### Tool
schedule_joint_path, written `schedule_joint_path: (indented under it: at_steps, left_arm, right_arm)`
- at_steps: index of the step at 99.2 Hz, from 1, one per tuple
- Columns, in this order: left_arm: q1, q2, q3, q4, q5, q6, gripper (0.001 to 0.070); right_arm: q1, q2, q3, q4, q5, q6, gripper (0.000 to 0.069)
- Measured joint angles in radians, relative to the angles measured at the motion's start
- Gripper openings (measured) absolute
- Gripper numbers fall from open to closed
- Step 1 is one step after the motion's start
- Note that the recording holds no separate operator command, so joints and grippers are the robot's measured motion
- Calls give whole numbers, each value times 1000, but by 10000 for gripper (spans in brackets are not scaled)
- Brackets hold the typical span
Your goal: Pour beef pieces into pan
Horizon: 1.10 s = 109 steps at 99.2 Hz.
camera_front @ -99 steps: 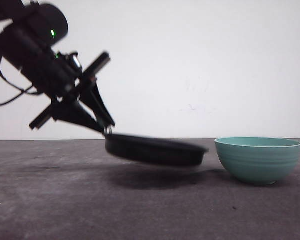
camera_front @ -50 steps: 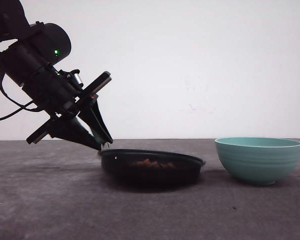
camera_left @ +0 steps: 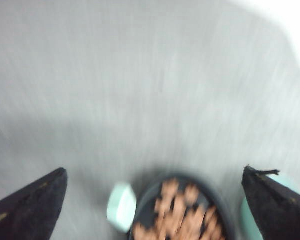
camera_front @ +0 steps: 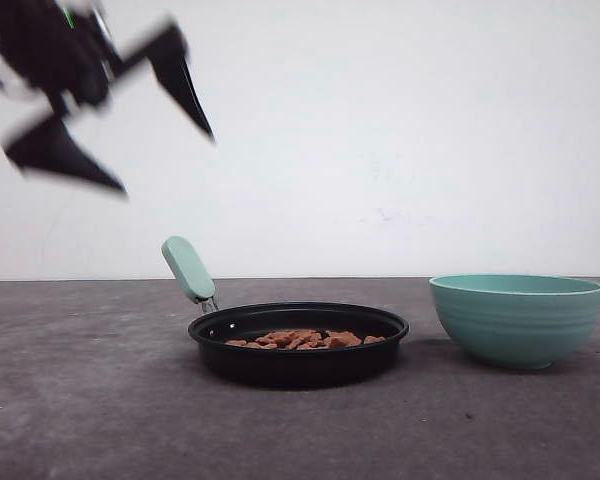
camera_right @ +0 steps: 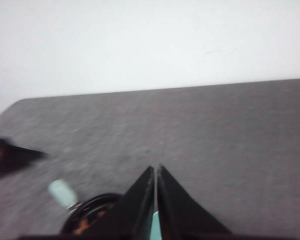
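The pan (camera_front: pixel 298 345) sits flat on the grey table (camera_front: pixel 100 420), a little left of the table's middle in the front view. It is shallow, round and black, with a smooth dark wall and a thin rim. Its handle (camera_front: pixel 188 269) is a rounded, pale mint-green bar on a short metal neck; it rises from the pan's left edge and slants up and to the left, so the pan's long axis runs left to right with the handle end on the left. The beef pieces (camera_front: pixel 302 340) lie inside the pan as a low, lumpy layer of small reddish-brown chunks, just showing above the rim. In the left wrist view they look like pale orange-brown bits, blurred, on the black pan floor.

To the right of the pan, near but apart from it, stands a teal bowl (camera_front: pixel 517 318), deeper than the pan, with faint horizontal ribs around its smooth wall.

The left gripper (camera_front: pixel 160 150) is high above the table, up and to the left of the pan, blurred. Its two black pointed fingers (camera_front: pixel 185 85) are spread wide apart with nothing between them.

The right gripper (camera_right: pixel 155 172) appears in its wrist view with its two black tapered fingers pressed together, only a thin slit between them, holding nothing. The table surface is matte and slightly speckled; the wall behind is plain white.
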Motion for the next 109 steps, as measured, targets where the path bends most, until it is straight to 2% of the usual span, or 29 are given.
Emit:
schedule_joint_path:
  at_steps: [4, 8, 23, 26, 31, 45, 57, 109]
  left_arm:
    - [0, -65, 4, -20, -36, 12, 649]
    - [0, -131, 10, -47, -71, 28, 572]
    - [0, -378, 16, -106, -186, 74, 145]
    - [0, -418, 16, -111, -209, 80, 94]
    - [0, -475, 18, -130, -237, 90, 47]
    - [1, -580, 20, -268, -287, 122, 17]
    - [2, -586, 20, -333, -292, 124, 15]
    - [2, -584, 18, -338, -289, 124, 15]
  right_arm:
    - [0, 0, 0, 4, 24, -9, 9]
    - [0, 0, 0, 6, 46, -21, 9]
    - [0, 0, 0, 11, 145, -95, 9]
    - [0, 0, -2, 21, 155, -117, 9]
    - [0, -4, -3, 37, 161, -152, 9]
    - [0, -21, -32, 106, 188, -266, 9]
    - [0, -29, -43, 142, 212, -325, 9]
    - [0, -30, -43, 148, 215, -349, 9]
